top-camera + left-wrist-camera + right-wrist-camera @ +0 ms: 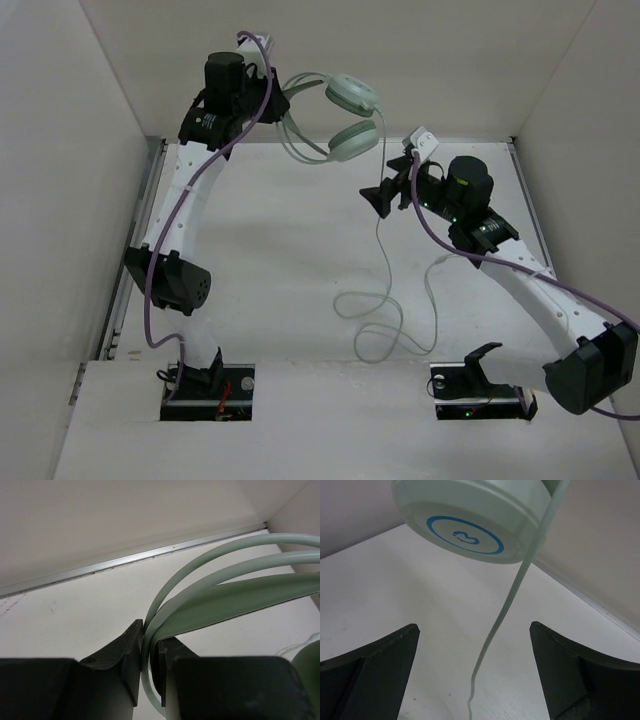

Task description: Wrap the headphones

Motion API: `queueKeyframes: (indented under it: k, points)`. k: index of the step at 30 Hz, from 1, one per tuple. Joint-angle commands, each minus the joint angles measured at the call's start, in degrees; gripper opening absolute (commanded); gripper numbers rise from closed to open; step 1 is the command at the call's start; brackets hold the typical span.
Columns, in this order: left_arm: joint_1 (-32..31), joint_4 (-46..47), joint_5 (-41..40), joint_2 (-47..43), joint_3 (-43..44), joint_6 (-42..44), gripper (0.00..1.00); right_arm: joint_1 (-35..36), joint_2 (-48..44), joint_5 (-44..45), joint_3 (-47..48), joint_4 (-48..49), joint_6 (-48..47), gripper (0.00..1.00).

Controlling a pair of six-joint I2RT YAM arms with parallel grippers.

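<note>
Dangling from the left gripper [283,106], the headphones [350,118] hang over the far end of the table [270,250]. And that gripper is clenched tight on the thin headband!

Only the overhead view takes in the whole set. Two round ear cups sit one above the other just right of that grip. The cable [386,262] drops from the headphones and curls in loose loops on the table, toward the arm bases.

The left wrist view gives the pinch up close, which the overhead camera cannot. Both jaws press on the pale green band: two thin arcs and one wider flat strip sweep off to the right.

Over to the right gripper [390,182], which stands spread wide and released, just right of the lower ear cup and a little nearer the arm bases, holding nothing.

Its wrist view adds a detail that shows nowhere else: a blue ring with a small logo on the cup's flat face overhead. The cable runs down between the two fingers, touching neither one.
</note>
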Motion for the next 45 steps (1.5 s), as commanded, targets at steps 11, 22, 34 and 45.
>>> queueKeyframes:
  k: [11,22,34,45]
  points:
    - [3.59,8.41,7.40,-4.64,10.39,-13.84,0.01,0.50,6.19,-7.35,-7.85,32.27,16.91,0.82]
    - [6.49,11.93,10.83,-1.04,15.74,-21.40,0.01,4.10,11.91,-12.97,-7.32,33.50,21.31,0.73]
    - [12.02,15.27,10.48,0.81,18.65,-25.97,0.01,8.85,8.31,-17.37,-15.58,30.87,21.05,0.54]
    - [13.61,16.41,9.69,1.07,16.37,-28.17,0.01,10.17,7.52,-24.57,-12.61,25.18,21.67,0.04]
